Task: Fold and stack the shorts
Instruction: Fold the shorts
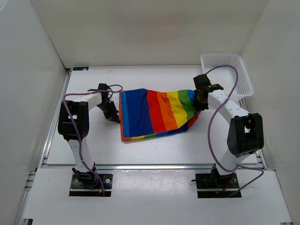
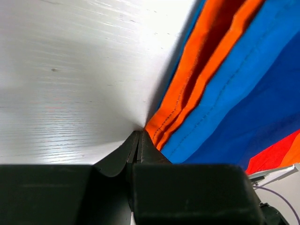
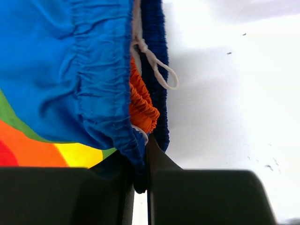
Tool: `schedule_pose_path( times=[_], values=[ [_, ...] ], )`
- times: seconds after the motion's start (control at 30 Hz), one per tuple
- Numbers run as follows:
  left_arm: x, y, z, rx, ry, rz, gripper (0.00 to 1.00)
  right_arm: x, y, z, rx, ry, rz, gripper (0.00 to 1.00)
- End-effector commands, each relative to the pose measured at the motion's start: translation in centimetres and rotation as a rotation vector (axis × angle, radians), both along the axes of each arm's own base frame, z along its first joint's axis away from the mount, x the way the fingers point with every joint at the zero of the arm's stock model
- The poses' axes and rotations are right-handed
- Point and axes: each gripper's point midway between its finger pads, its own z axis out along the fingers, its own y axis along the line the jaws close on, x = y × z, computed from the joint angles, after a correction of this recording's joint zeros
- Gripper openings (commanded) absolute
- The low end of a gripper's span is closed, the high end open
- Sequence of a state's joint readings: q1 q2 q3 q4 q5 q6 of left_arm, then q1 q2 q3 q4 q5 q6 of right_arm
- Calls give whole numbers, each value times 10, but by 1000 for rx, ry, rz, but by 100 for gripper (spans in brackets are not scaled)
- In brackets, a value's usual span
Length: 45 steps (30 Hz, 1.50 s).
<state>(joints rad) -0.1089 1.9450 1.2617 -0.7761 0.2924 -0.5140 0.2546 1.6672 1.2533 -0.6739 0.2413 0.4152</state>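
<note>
The rainbow-striped shorts (image 1: 154, 115) lie across the middle of the white table, blue end to the left and green end to the right. My right gripper (image 1: 201, 104) is shut on the gathered blue waistband (image 3: 108, 93), which runs down between its fingers (image 3: 161, 161). That end is raised a little off the table, and a white drawstring (image 3: 154, 61) hangs beside it. My left gripper (image 1: 115, 118) is at the shorts' left edge with its jaws pressed together. Its tips (image 2: 139, 133) rest on the table right at the orange hem (image 2: 187, 93), and I see no cloth between them.
A white mesh basket (image 1: 227, 75) stands at the back right, just behind the right arm. White walls close in the table on the left, back and right. A metal rail (image 1: 150, 166) runs along the near edge.
</note>
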Motion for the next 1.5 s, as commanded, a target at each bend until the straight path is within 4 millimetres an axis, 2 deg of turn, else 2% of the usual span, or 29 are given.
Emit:
schedule_pose_path(
  times=[0.0,0.1,0.2,0.27,0.33,0.4,0.43,0.47,0.63,0.7,0.73,0.77,0.8,0.83,0.9,0.93,0.97,1.0,1.03,1.07,1.1,1.13,1.17,1.2,1.27,1.3,1.37,1.43,1.47],
  values=[
    [9,-4,2,-3,-30,-5,10,9,9,47,-81,-101,37,0],
    [11,-4,1,-3,-30,-5,10,11,29,70,-119,-152,84,0],
    [13,-3,-5,8,-18,-3,10,8,70,93,-106,-215,176,0],
    [15,-3,-6,8,-18,-3,10,6,83,97,-121,-217,200,0],
    [15,-3,-6,8,-18,-3,10,2,111,108,-105,-246,252,0],
    [13,-6,-10,9,-8,-12,10,1,128,108,-120,-251,286,0],
    [13,-6,-10,9,-8,-12,10,-3,148,117,-114,-275,326,0],
    [13,-6,-10,9,-8,-12,10,-3,159,113,-120,-274,337,0],
    [9,-4,-13,19,1,-11,10,-20,237,122,-97,-316,480,0],
    [9,-4,-13,19,1,-11,10,-25,268,121,-92,-325,537,0],
    [10,-3,-13,28,0,-10,10,-26,279,107,-109,-302,557,0],
    [11,-3,-10,27,-9,-10,10,-29,295,114,-88,-321,588,0],
    [7,-2,-12,28,0,-10,10,-29,303,111,-86,-322,597,0],
    [8,-2,-9,27,-9,-10,10,-27,310,98,-88,-299,608,0],
    [8,-2,-9,27,-9,-10,10,-33,330,99,-59,-303,650,0],
    [8,-2,-9,27,-9,-10,10,-31,334,88,-68,-291,652,0],
    [8,-2,-9,27,-9,-10,10,-29,342,94,-42,-302,657,0],
    [8,-2,-9,27,-9,-10,10,-32,350,86,-39,-291,672,0],
    [8,-2,-9,27,-9,-10,10,-31,355,87,-23,-293,678,0],
    [8,-2,-9,27,-9,-10,10,-29,363,99,10,-317,680,0],
    [8,-2,-9,27,-9,-10,10,-29,368,101,23,-319,700,9],
    [8,-2,-9,27,-9,-10,10,-29,373,106,45,-329,720,48],
    [8,-2,-9,27,-9,-10,10,-31,377,118,76,-349,742,65],
    [8,-2,-9,27,-9,-10,10,-37,386,141,132,-399,782,74],
    [10,0,-5,17,-18,0,10,-39,382,160,150,-433,787,85],
    [10,0,-5,17,-19,0,10,-43,379,177,178,-460,788,85],
    [12,3,-1,16,-29,9,10,-50,371,191,195,-471,791,82],
    [16,6,7,6,-55,11,10,-60,353,205,202,-480,790,77],
    [15,10,7,7,-46,23,10,-64,348,208,205,-484,790,66]
  ],
)
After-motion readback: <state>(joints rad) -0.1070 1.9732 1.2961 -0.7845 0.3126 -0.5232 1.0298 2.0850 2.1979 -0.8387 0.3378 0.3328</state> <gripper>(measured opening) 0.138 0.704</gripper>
